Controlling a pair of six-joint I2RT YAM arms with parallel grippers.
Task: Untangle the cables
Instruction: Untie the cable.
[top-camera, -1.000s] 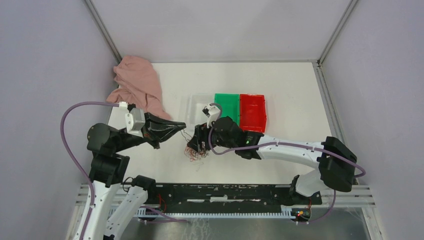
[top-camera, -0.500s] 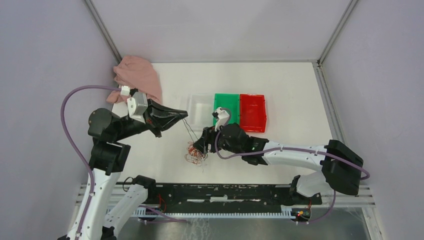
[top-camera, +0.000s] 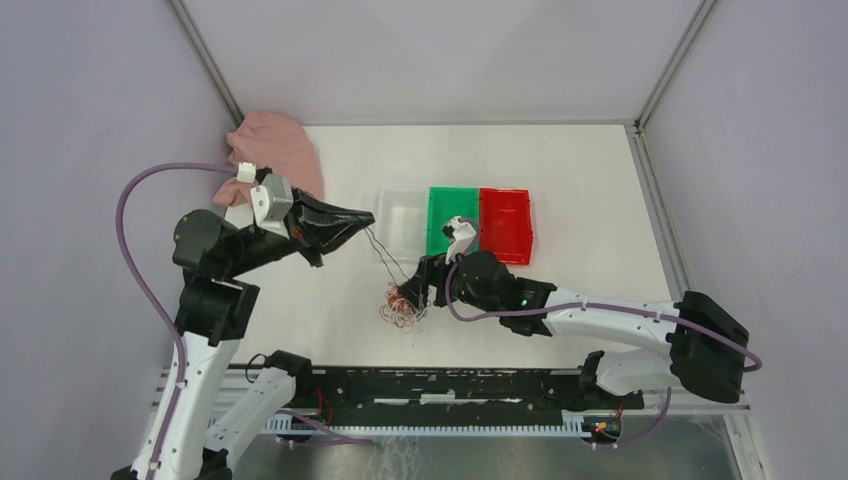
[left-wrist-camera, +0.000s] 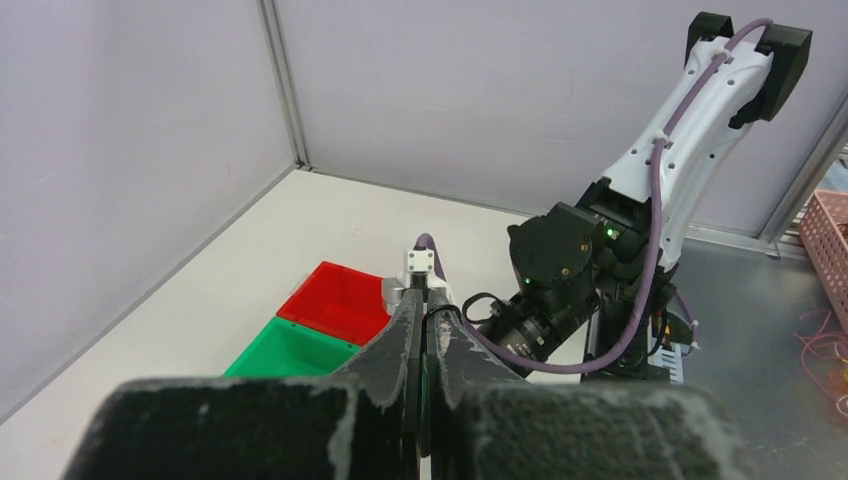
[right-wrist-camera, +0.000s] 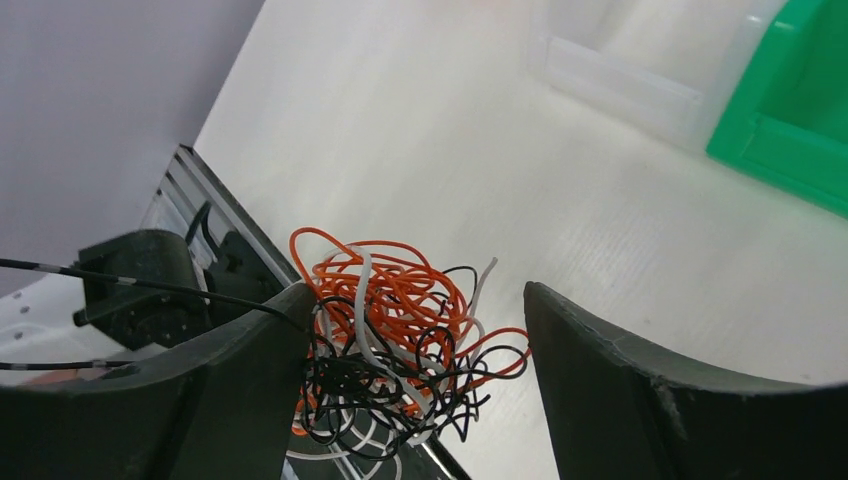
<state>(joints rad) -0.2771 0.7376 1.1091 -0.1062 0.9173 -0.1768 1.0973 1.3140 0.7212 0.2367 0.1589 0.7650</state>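
Drawn back since a second ago, my left claw (top-camera: 366, 217) stays pinched on a black strand (top-camera: 384, 254); my right claw (right-wrist-camera: 415, 305) has opened astride the cables (right-wrist-camera: 385, 335). Tangle unresolved.

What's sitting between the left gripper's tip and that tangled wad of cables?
Thin black strands stretch from the left gripper to the cables, over otherwise bare table. The top view shows it.
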